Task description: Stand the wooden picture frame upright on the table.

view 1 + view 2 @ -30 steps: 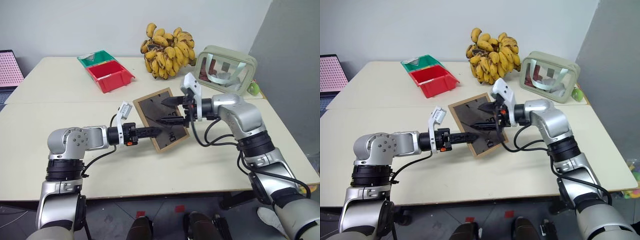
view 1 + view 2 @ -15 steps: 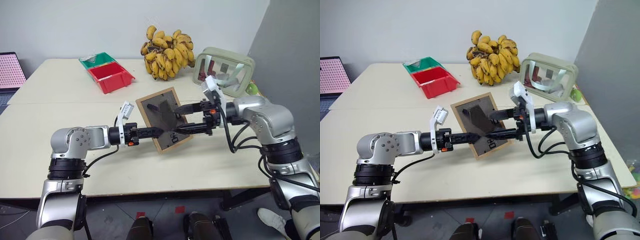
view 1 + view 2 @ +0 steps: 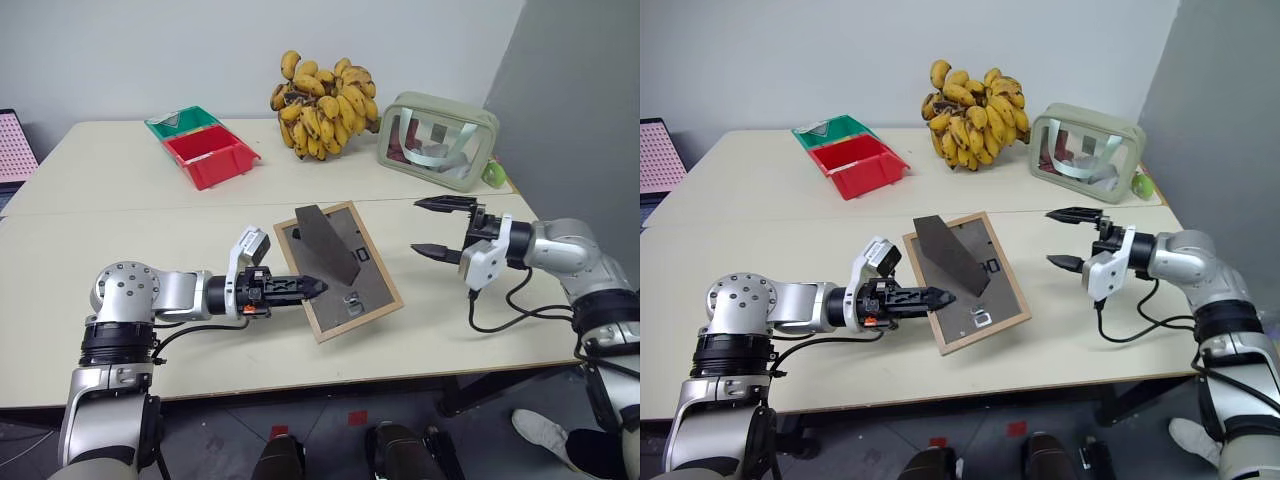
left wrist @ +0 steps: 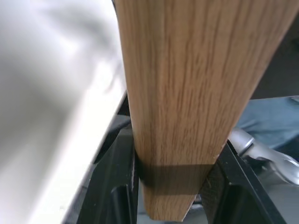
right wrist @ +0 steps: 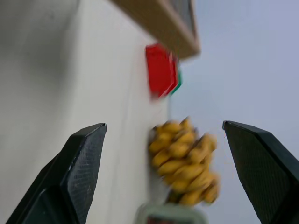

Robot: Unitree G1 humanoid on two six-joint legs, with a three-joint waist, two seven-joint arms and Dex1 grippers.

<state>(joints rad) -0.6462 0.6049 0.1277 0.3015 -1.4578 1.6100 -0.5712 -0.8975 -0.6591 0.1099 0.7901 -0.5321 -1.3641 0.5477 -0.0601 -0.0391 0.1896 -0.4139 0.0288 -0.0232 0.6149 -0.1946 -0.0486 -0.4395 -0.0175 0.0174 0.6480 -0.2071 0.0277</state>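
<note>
1. The wooden picture frame [image 3: 340,270] is being held in the left gripper [image 3: 308,287] by its left edge; in the left wrist view the light-wood edge is seen wedged between the two black fingers [image 4: 114,186].
2. The frame is being carried tilted over the near half of the table [image 3: 120,220], its dark back panel facing up and toward the camera, its long axis running from the far-left corner to the near-right corner. Whether its lowest corner is touching the tabletop cannot be told.
3. The fold-out stand [image 3: 325,240] is being shown swung out from the back panel, so the frame is judged nearly ready to be set on its lower edge and stand.
4. The right gripper [image 3: 432,226] is being held with its fingers wide apart and nothing between them, well apart from the frame's right edge; the left arm is plainly the nearer one.
5. Other things are being kept out of the way at the far side: a red bin [image 3: 212,155], a green bin [image 3: 180,118], a bunch of bananas [image 3: 322,92] and a pale green pouch [image 3: 438,138].
6. Nothing is being seen on the tabletop around the frame that would block setting it down.
</note>
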